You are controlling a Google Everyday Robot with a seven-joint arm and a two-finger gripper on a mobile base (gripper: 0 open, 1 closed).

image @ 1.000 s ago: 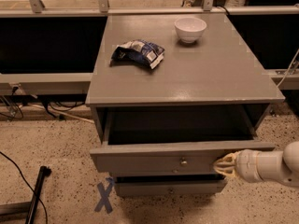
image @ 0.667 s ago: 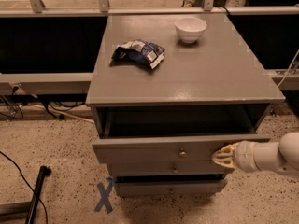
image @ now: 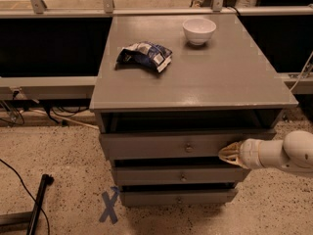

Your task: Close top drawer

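Top drawer [image: 156,146] in the middle of the frame, just under the grey cabinet top [image: 195,82]; sticking out a little, with a dark gap above its tall flat front; small round knob [image: 188,147] at the middle of that front. Gripper [image: 229,154] low at the right of the frame, tip against the right part of the drawer front, right of the knob; holding nothing; shut.

Looks like hard, stiff wood; wide and deep, so likely a bit heavy; likely slides straight in; not likely to bend or break. No need to grab anything to shut it; best to push flat on the front, close to the knob; may go crooked and stick if pushed too far to one side.

White bowl [image: 199,31] and crumpled snack bag [image: 144,56] on top, in the upper part of the frame; could shake from a hard bump, so best pushed slow and soft.
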